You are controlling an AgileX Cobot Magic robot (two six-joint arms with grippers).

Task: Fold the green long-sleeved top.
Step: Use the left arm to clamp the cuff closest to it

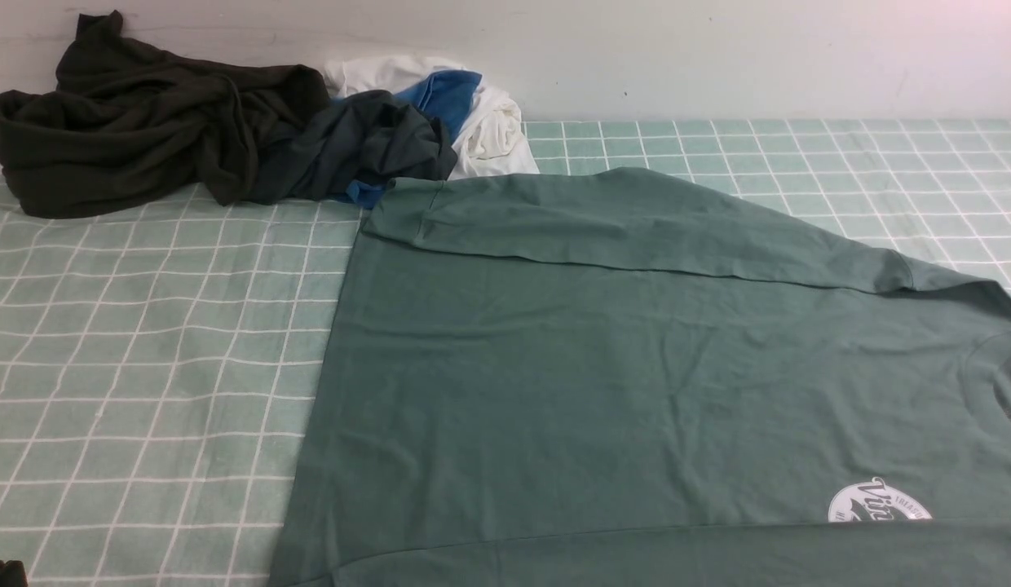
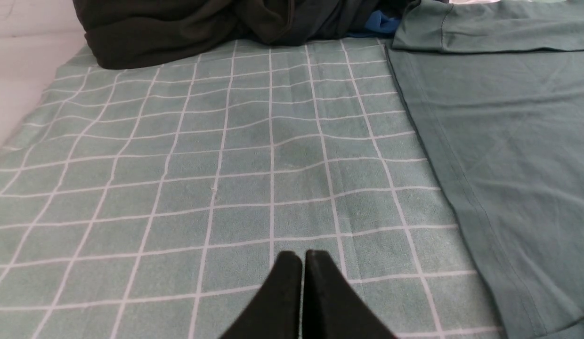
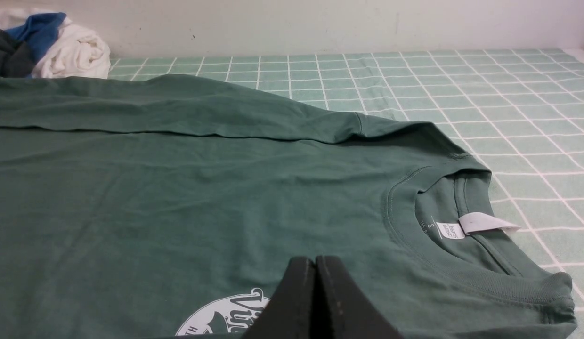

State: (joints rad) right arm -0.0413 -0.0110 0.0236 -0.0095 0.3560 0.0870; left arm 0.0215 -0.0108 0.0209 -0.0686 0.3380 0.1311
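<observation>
the top [image 1: 636, 367] lies flat and front up on the checked sheet [image 1: 147, 367], filling the right and middle of the front view. its hem [image 2: 442, 155] faces the robot's left and its collar [image 3: 461, 268] faces the right. the far sleeve [image 1: 636, 220] is folded in along the top's far edge, and its end lies just beside the pile of clothes. a white round logo [image 1: 876, 501] sits on the chest near the robot's side; a fold of the same green cloth crosses its lower part. inside the collar a white label [image 3: 480, 222] sticks out.

the left gripper [image 2: 302, 256] has its jaws pressed together with nothing between them. it is over bare sheet, near the hem and apart from it. the right gripper [image 3: 314, 261] is also closed tight and empty. it is over the chest, just beside the logo and short of the collar. whether either tip touches what is under it cannot be told.

the pile sits at the far left against the wall [image 1: 717, 57]: an olive-black garment [image 1: 130, 122], a dark grey one [image 1: 375, 147] beside it, then blue cloth [image 1: 444, 94] and white cloth [image 1: 493, 126].
</observation>
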